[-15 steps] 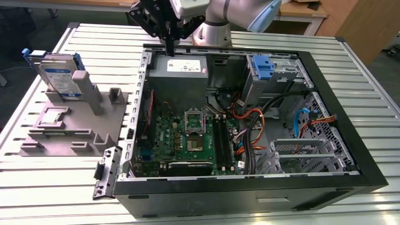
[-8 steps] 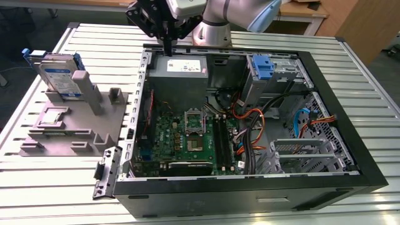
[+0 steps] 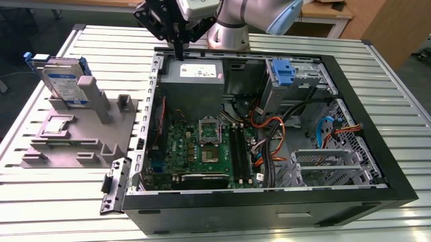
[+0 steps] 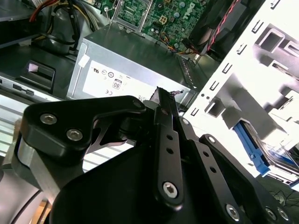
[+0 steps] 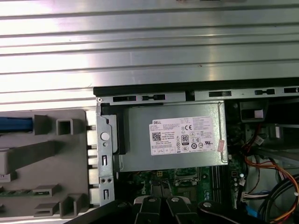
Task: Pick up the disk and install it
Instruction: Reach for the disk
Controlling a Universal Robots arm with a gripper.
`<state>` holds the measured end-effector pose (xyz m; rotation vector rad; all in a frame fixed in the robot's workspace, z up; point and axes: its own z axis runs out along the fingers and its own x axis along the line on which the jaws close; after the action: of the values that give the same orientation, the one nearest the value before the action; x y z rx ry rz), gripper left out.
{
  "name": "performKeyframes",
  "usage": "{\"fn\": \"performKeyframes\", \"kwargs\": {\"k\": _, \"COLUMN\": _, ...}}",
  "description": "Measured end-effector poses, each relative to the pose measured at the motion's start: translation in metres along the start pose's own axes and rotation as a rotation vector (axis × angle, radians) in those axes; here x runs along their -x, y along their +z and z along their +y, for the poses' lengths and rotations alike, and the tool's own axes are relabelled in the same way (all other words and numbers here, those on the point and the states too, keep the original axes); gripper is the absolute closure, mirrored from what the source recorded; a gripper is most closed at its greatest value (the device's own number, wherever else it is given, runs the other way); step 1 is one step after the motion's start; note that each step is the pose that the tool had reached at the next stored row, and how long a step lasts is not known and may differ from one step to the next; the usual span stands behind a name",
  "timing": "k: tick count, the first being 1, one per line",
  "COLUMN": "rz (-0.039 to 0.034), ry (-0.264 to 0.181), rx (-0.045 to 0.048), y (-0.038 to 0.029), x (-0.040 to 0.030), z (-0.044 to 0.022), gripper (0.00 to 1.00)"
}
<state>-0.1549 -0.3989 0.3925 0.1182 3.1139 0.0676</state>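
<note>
The disk stands upright in a slot of the grey fixture, outside the open computer case at the exterior view's left. It is silver-grey, with a white and blue label and a blue bracket along its edges. My gripper hangs at the case's back rim, above the power-supply box and well apart from the disk. Its fingers are shut with nothing between them. In the second wrist view the black fingers lie closed together over the same box, and the disk's blue edge shows off to one side.
The open case holds a green motherboard, orange and black cables, a bare blue bracket in the upper drive cage and a metal cage near the front. The slatted metal table runs all around.
</note>
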Motion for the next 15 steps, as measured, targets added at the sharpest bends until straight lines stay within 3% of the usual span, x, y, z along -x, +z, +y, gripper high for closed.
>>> {"fn": "performKeyframes", "kwargs": {"k": 15, "rz": 0.0016, "ry": 0.0, "rx": -0.0003, "y": 0.0001, "x": -0.0071, "z": -0.0005, "gripper": 0.9}}
